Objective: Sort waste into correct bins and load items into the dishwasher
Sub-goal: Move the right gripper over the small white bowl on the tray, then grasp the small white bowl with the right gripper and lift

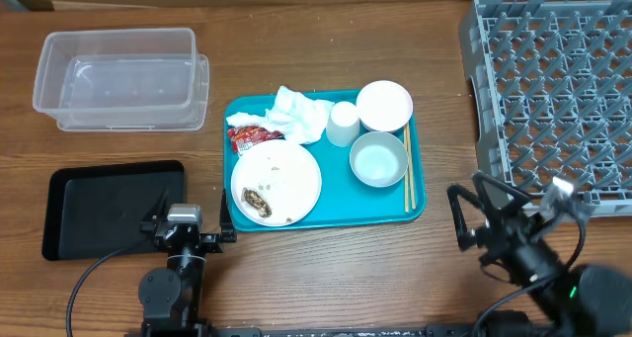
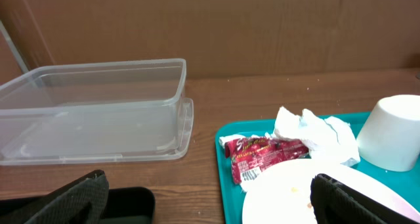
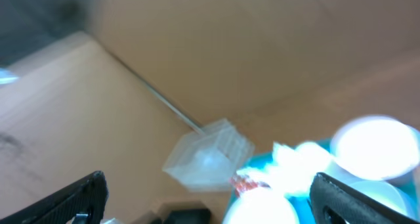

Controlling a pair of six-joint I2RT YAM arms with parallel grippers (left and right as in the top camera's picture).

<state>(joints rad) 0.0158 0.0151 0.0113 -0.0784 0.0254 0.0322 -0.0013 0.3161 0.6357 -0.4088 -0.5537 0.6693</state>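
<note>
Both your grippers are wide open, nothing in them. The chopsticks (image 1: 407, 167) lie side by side along the right edge of the tray (image 1: 336, 194), ahead and left of your right gripper (image 1: 482, 207), long axis pointing straight away from you. The red wrapper (image 1: 254, 136) lies crosswise, ahead-right of your left gripper (image 1: 191, 228).

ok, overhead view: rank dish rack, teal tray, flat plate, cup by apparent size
1. grey dish rack, largest even though the frame cuts it off
2. teal tray
3. flat plate
4. cup
</note>
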